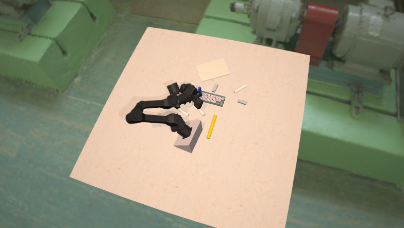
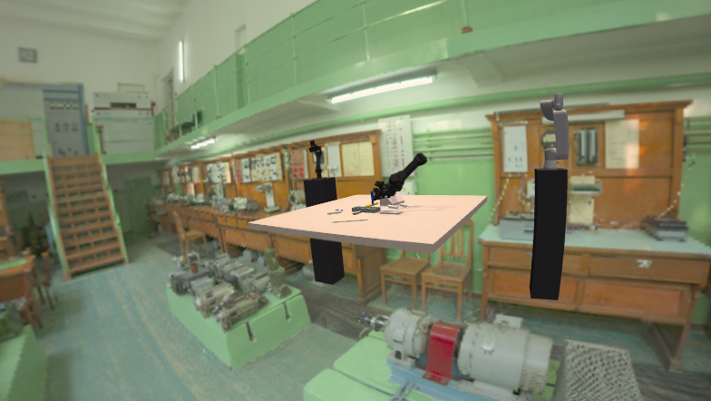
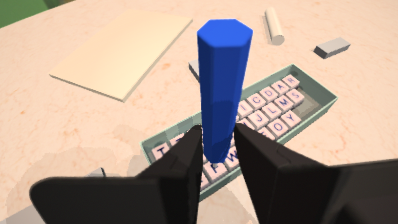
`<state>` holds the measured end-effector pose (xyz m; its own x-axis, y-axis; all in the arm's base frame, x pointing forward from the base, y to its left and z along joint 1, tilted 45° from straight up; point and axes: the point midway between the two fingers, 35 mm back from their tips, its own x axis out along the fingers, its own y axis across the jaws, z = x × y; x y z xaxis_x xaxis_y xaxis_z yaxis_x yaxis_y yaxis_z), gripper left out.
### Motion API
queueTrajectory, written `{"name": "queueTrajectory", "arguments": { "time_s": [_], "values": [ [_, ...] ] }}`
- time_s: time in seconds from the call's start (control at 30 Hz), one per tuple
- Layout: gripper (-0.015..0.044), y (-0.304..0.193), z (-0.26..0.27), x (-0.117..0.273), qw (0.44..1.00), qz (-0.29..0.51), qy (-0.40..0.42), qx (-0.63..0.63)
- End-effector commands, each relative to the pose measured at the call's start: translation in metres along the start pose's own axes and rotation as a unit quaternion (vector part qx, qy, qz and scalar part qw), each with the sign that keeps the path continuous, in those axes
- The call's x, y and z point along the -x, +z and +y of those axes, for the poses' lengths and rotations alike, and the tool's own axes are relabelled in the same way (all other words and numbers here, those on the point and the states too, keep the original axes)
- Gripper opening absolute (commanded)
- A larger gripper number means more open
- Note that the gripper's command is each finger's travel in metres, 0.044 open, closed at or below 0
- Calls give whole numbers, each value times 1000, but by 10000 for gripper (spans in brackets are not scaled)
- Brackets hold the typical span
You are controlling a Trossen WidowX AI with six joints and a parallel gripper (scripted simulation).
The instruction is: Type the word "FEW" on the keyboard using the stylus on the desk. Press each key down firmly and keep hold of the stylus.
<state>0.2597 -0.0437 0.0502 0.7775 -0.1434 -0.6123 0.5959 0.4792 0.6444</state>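
the claw is closed down to a narrow gap, its two dark fingers pinching the blue stylus between them. the stylus stands nearly upright, its thick six-sided body rising well above the fingertips; its lower end is by the f key in the wrist view, though whether it touches the cap i cannot tell.

right under the claw is the keyboard, a greenish tray of pale caps. the w key is just beside the f, close to one fingertip. the e key can't be made out for certain, being partly behind the fingers if it is there. with caps packed this tight, a small sideways error could push two at once or type the wrong letter, and the fingers themselves may brush a neighbour on the way down.

a hard press may also slide the stylus up through the grip or tip it, since only a short stretch is pinched; the tip would then land off the mark.

beyond the keyboard, seen from the claw, a small grey block and a cream board lie flat, apart from the work and unlikely to interfere.
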Motion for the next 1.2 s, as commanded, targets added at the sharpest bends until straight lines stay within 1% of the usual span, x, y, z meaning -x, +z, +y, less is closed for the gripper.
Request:
{"name": "queueTrajectory", "arguments": {
  "time_s": [0.0,0.73,1.17],
  "values": [
    [81,-2,-2,-1,1000,-1,-2,-2],
    [81,-5,-2,-3,1000,0,-2,-3],
    [81,27,-2,16,1000,-1,-3,-2]
  ]
}}
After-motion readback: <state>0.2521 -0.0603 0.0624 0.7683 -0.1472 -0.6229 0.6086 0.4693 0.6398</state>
